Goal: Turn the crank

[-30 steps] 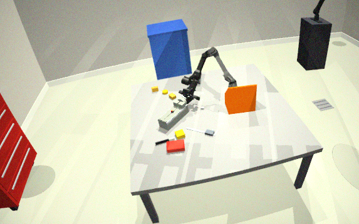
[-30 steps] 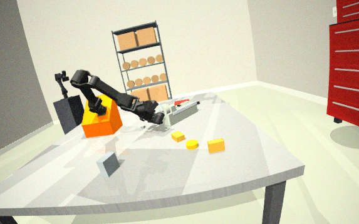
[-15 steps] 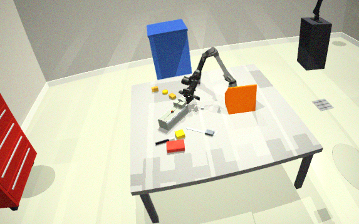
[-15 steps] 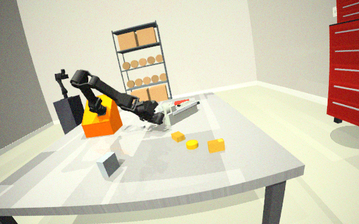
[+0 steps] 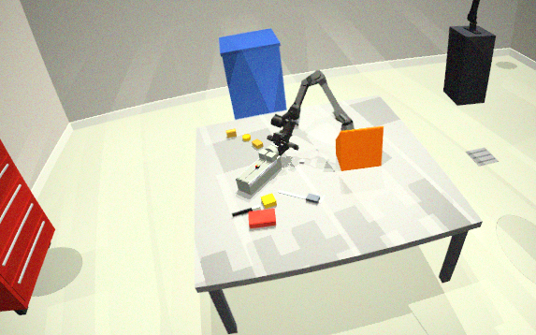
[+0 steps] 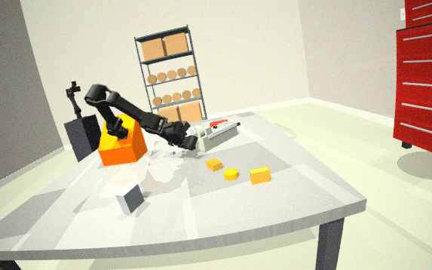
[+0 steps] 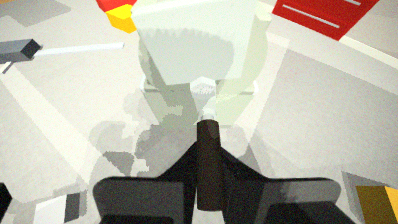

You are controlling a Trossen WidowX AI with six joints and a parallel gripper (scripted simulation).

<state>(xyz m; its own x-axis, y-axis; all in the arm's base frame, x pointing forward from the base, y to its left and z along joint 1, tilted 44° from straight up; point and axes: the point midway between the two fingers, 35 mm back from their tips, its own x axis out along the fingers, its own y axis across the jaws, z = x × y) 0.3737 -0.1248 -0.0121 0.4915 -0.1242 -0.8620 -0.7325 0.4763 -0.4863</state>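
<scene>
The machine [image 5: 255, 178] [image 6: 219, 133] [image 7: 192, 45] is a pale grey-green slide block lying on the table [image 5: 391, 211], left of the centre. Its red pointer [image 5: 256, 166] [image 6: 217, 122] sits on top of the slide, around the middle. I cannot make out the brass zero marks. The crank's dark cylindrical handle [image 7: 207, 145] sticks out from the near end of the machine. My gripper [image 5: 282, 147] [image 6: 192, 142] [image 7: 204, 145] is at that end and is shut on the handle, which runs between the two fingers in the wrist view.
An orange box [image 5: 359, 147] [image 6: 123, 145] stands by the arm's base. Three yellow blocks [image 5: 246, 138] [image 6: 231, 173] lie behind the machine. A red block [image 5: 262, 218], a yellow cube [image 5: 268, 200], a black marker [image 5: 242, 211] and a grey-headed tool [image 5: 312, 197] [image 7: 17, 49] lie beyond its far end.
</scene>
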